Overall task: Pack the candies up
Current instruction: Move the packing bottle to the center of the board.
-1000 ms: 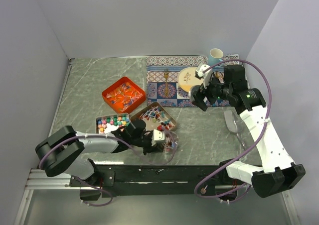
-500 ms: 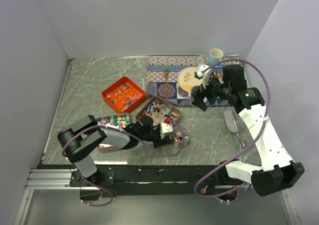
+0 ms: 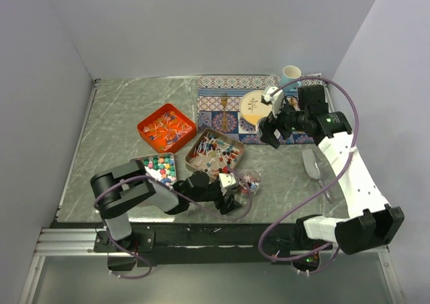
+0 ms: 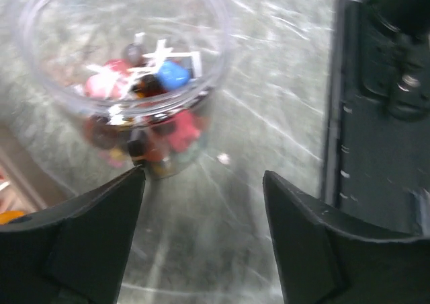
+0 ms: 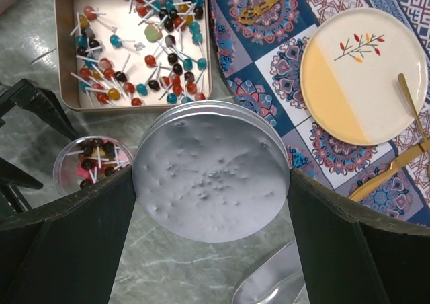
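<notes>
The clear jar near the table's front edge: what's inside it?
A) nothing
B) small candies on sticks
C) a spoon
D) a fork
B: the clear jar holds red, pink and blue candies with thin white sticks.

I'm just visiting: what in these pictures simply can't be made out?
- Left wrist view: the clear jar is blurred and cut off by the top edge, so its candies can't be counted.
- Right wrist view: the silver lid hides the table beneath it; the metal scoop runs off the bottom edge.
- Top view: at the right gripper, that lid cannot be picked out.
</notes>
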Available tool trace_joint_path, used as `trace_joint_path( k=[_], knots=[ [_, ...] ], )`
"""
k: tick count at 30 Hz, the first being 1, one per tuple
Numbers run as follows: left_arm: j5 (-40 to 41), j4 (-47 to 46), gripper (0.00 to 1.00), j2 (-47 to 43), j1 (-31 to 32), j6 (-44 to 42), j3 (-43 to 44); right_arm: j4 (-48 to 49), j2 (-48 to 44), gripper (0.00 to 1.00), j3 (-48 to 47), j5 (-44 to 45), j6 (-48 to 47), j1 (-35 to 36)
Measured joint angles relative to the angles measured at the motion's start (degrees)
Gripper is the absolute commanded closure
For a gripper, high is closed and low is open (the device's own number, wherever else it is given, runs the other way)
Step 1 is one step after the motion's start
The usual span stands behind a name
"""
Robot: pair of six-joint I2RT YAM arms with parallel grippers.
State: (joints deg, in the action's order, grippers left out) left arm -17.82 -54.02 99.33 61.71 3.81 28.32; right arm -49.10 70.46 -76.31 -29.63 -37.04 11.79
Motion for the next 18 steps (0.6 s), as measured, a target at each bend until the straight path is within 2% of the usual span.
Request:
trace_joint_path(
  k=[1,7,12,18],
  knots=[
    [1.4,-1.5,0.03,1.0,0.2,0.7,0.0,-0.1,0.6,0.09,-0.3,0.0,-0.1,-0.1],
    [8.2,-14.5,0.03,9.0,0.5,3.9,-2.4,-0.2,1.5,0.09,-0.5,0.0,-0.3,-0.6],
    [14.1,-27.2,0.04,18.0,2.1,2.7,-1.3,0.1,1.2,0.08,0.7,0.0,-1.3,-2.4],
    [20.2,-29.7,0.04,21.8,5.1,1.0,2.1,-0.4,1.1,0.08,3.9,-0.5,-2.3,-5.0]
  ],
)
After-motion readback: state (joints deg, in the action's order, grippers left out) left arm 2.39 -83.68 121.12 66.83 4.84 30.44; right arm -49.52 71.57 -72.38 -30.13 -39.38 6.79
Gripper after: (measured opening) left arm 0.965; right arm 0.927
